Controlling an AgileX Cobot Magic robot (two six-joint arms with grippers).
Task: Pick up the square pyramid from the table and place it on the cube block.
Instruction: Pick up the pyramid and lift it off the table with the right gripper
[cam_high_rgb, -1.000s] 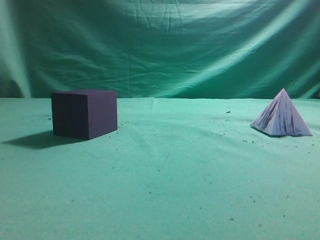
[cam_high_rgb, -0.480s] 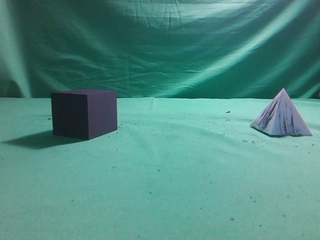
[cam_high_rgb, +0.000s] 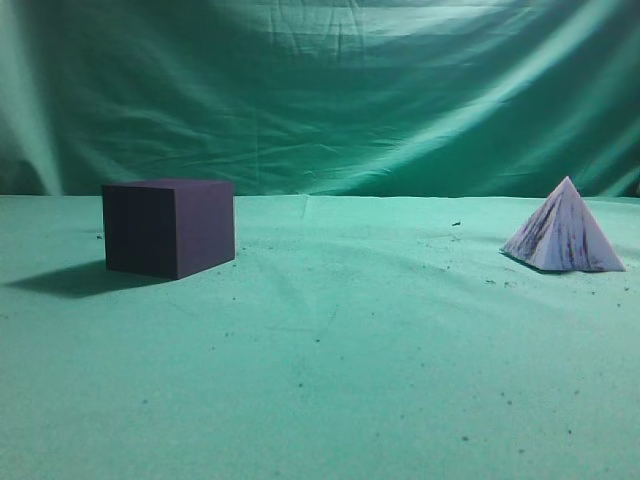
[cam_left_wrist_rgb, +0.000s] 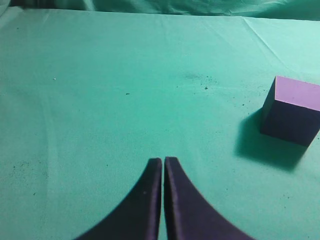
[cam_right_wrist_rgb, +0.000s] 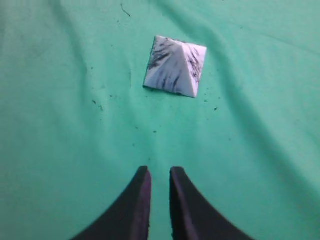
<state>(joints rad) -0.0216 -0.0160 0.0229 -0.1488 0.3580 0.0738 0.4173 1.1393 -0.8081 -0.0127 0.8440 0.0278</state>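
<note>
The square pyramid, whitish-lavender with dark streaks, stands on the green table at the far right. In the right wrist view the pyramid lies ahead of my right gripper, well apart from it. The right gripper's fingers are a little apart and hold nothing. The dark purple cube block stands on the left. In the left wrist view the cube is ahead and far to the right of my left gripper, which is shut and empty. Neither gripper shows in the exterior view.
A wrinkled green backdrop hangs behind the table. Small dark specks lie scattered on the cloth around the pyramid. A wide stretch of bare cloth separates the cube and the pyramid.
</note>
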